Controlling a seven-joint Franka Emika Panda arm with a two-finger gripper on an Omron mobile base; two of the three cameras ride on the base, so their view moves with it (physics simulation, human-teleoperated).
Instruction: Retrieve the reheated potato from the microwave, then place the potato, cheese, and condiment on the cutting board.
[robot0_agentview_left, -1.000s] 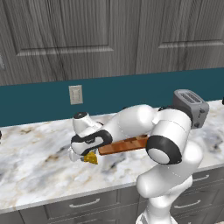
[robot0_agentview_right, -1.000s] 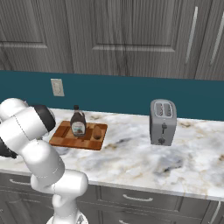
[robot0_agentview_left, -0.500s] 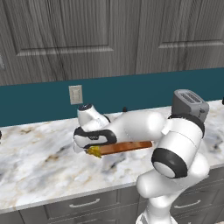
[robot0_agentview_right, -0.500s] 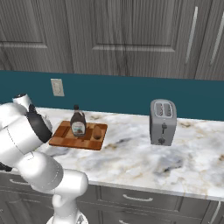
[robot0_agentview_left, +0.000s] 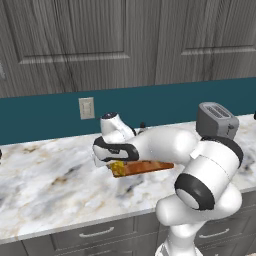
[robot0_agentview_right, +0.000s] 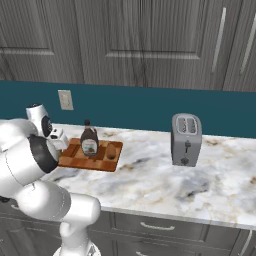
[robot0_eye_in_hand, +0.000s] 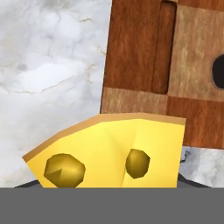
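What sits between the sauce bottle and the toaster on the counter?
In the right base view, a small brown potato on the cutting board, then bare marble up to the toaster.

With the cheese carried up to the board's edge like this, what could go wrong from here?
The cheese sits in the gripper at the near edge of the cutting board, partly over the marble counter; released here, it may land off the board or straddle its rim.

The condiment and potato already stand on the board; reaching further in, the hand might knock the bottle over.

Coming in too low, the wedge may catch the board's edge and push it.
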